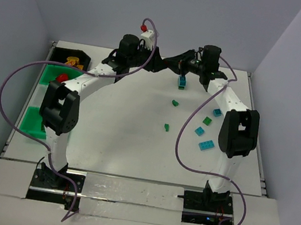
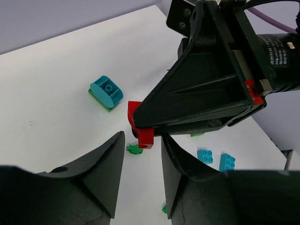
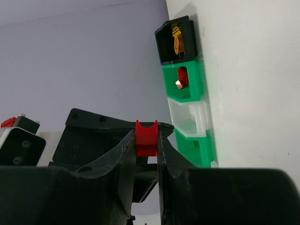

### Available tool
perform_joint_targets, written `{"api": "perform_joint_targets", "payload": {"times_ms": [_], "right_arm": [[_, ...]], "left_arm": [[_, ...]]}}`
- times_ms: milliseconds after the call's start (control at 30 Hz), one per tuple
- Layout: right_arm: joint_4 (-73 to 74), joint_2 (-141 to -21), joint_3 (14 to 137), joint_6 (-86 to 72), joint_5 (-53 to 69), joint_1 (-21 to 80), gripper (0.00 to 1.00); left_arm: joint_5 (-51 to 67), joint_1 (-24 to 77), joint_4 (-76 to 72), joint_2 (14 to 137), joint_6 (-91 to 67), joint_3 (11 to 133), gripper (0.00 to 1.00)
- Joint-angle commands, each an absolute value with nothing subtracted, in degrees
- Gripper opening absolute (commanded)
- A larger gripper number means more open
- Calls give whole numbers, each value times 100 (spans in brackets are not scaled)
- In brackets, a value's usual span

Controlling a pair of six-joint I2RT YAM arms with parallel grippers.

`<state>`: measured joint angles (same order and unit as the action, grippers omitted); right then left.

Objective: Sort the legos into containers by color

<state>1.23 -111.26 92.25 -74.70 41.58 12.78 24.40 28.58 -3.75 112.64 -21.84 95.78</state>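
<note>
My right gripper [image 3: 146, 140] is shut on a small red brick [image 3: 146, 136] and holds it in the air at the back middle of the table [image 1: 136, 127]. My left gripper [image 2: 143, 137] is open, with its fingertips on either side of and just below that red brick [image 2: 140, 125], not touching it. The two grippers meet tip to tip in the top view, left [image 1: 162, 63] and right [image 1: 178, 63]. A teal-on-green brick [image 1: 182, 82] lies below them. Green bricks [image 1: 175, 102] and teal bricks [image 1: 206, 145] lie scattered on the right.
A row of bins runs along the left edge: a black bin [image 1: 62, 53] with yellow-orange bricks, a green bin [image 1: 49, 74] holding a red brick, a white bin [image 3: 190, 119] and another green bin [image 1: 31, 118]. Walls stand close behind and at both sides.
</note>
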Motion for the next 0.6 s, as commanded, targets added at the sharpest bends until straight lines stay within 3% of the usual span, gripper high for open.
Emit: {"api": "perform_joint_targets", "payload": {"times_ms": [0, 567], "right_arm": [[-95, -10791, 9423, -7453, 4342, 1354, 0], [-68, -10883, 9521, -7388, 4395, 1364, 0]], "left_arm": [[2295, 2880, -716, 11318, -2187, 9915, 47], [2467, 2723, -879, 11349, -2349, 10054, 44]]}}
